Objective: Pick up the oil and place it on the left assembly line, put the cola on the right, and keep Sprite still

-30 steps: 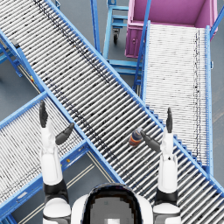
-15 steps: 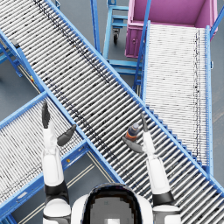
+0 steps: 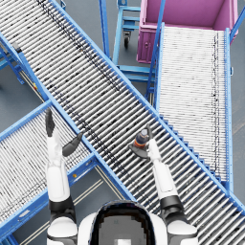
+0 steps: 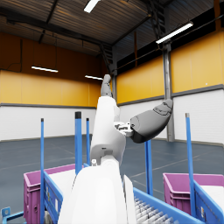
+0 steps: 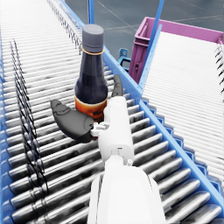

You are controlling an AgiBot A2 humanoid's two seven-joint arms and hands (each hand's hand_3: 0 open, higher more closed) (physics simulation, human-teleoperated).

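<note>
My right robot hand point(image 5: 89, 126) is spread wide around the dark bottle point(image 5: 91, 74), probably the cola, and isn't clamped yet. Next up: squeeze, lift, swing to the right line point(image 3: 191, 95).

A: What's up top right?
B: Purple crate point(image 3: 148, 48), open top. Blue trolley frame point(image 3: 125, 26) just beside it — stands on grey floor point(image 3: 19, 105).
A: Bkgd, left wrist cam?
B: Yellow walls point(image 4: 43, 87) w/ strip lights point(image 4: 175, 33) overhead — two more purple crates point(image 4: 183, 188).
</note>
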